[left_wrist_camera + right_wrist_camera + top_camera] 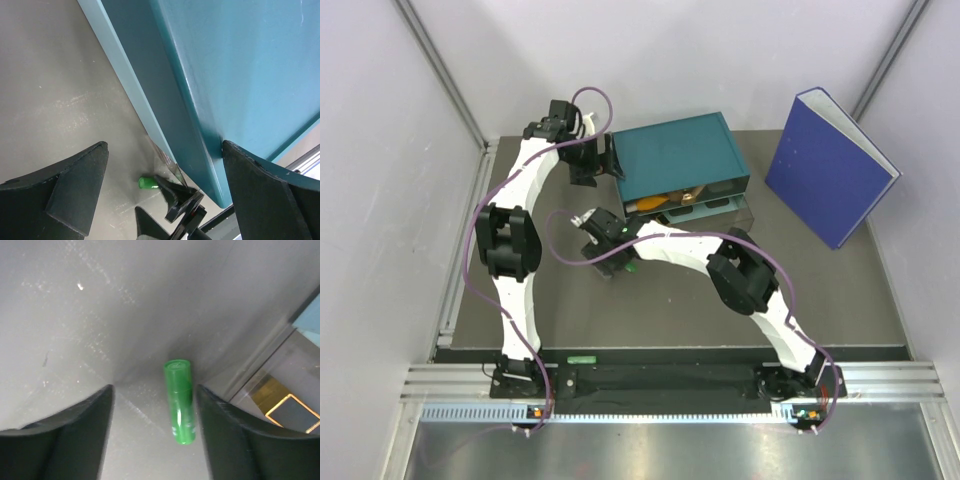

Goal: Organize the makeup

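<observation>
Grey tabletop (60, 315) carries the green capsule (179, 402), lying loose between the jaws of our right gripper (154, 400), partly open and empty. Our left gripper (164, 150) gapes wide, empty, beside the teal drawer box (240, 75). Closing off-centre, we could roll the capsule away.

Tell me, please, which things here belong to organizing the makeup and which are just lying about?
Job in hand: green tube; orange tube, inside the teal drawer box.
Lying about: blue binder.
</observation>
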